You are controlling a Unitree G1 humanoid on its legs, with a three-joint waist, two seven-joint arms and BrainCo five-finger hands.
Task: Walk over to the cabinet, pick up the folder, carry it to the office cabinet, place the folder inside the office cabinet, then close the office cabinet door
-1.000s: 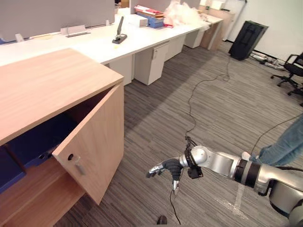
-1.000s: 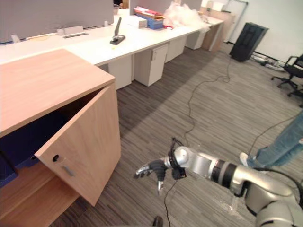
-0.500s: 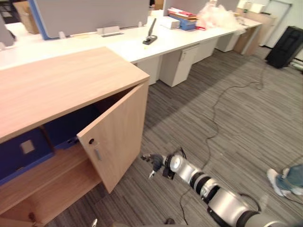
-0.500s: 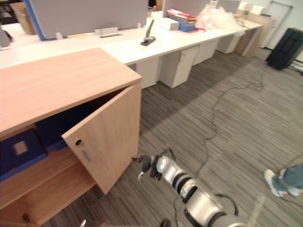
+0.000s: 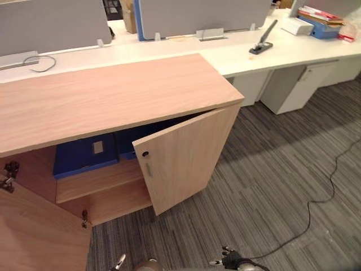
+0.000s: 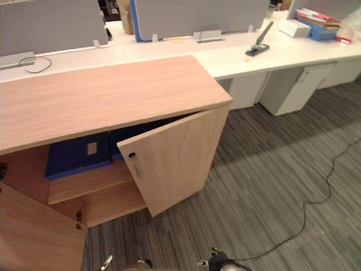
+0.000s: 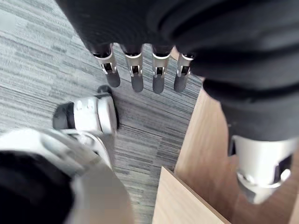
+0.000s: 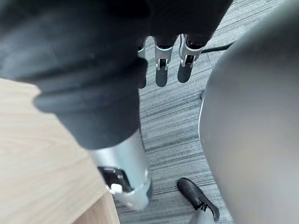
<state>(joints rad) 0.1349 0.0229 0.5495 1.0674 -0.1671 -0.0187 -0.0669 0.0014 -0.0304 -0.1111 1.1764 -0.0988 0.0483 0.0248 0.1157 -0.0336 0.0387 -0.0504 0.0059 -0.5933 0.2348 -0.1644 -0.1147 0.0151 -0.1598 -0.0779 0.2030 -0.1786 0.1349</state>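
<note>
Left eye view: I see the blue folder (image 5: 84, 155) lying on the shelf inside the office cabinet (image 5: 113, 96), beside its half-open door (image 5: 186, 158).
Left wrist view: my left hand (image 7: 135, 65) has straight fingers and holds nothing, over the carpet (image 7: 42, 56).
Right wrist view: my right hand (image 8: 161, 63) too: fingers straight, nothing in it.

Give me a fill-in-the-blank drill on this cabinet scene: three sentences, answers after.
1. The cabinet door with the metal handle stands half ___.
2. The folders lying on the shelf inside are ___ in colour.
3. The left hand and the right hand, fingers straight, hold ___.
Missing words: open; blue; nothing.
</note>
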